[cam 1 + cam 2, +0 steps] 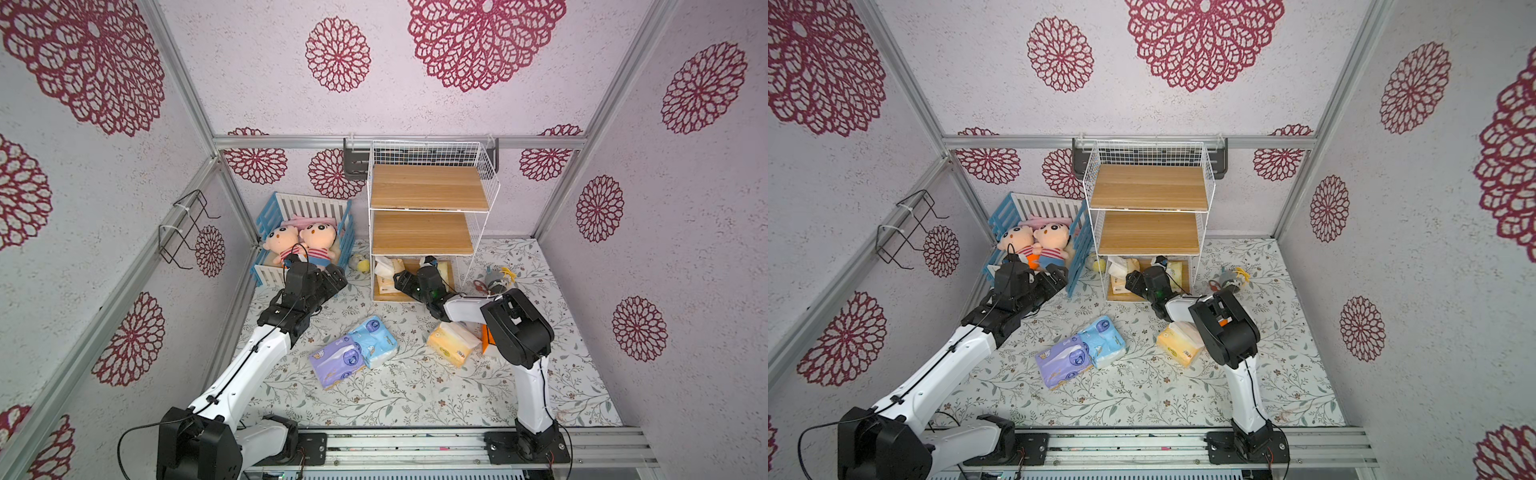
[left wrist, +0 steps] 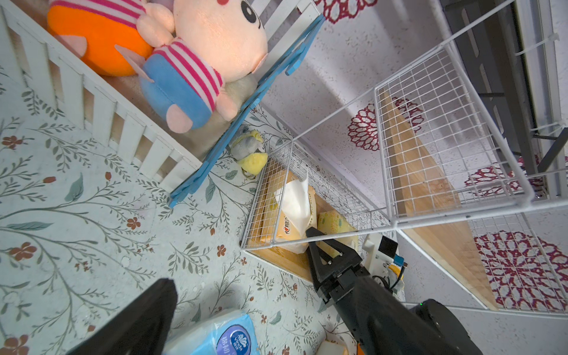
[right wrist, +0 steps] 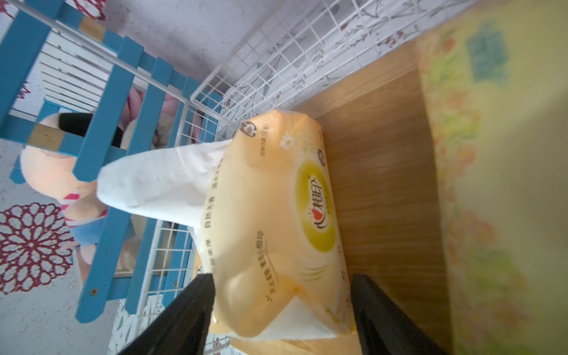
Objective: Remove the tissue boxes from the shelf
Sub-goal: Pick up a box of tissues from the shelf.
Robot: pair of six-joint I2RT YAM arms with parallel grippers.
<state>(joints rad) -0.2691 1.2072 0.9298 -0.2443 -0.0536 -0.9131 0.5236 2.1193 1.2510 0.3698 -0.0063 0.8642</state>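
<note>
The shelf (image 1: 422,187) (image 1: 1148,187) stands at the back with its two upper boards bare. On its bottom board lie a cream-yellow tissue pack (image 3: 276,215) (image 2: 295,215) (image 1: 384,274) with white tissue sticking out and a pale floral pack (image 3: 507,184) (image 1: 444,268). My right gripper (image 3: 279,278) (image 1: 399,278) reaches into that tier, its fingers closing on both sides of the cream-yellow pack's near end. Purple (image 1: 338,359), light blue (image 1: 374,336) and yellow-orange (image 1: 451,343) packs lie on the table. An orange-and-white pack (image 1: 486,338) peeks out behind the right arm. My left gripper (image 2: 267,295) (image 1: 338,280) hovers open beside the crib, holding nothing.
A blue-and-white crib (image 1: 291,208) with two plush dolls (image 1: 316,237) stands left of the shelf. A small yellow plush (image 1: 360,262) lies between them. A grey-and-yellow toy (image 1: 498,280) sits right of the shelf. A black wire rack (image 1: 187,232) hangs on the left wall.
</note>
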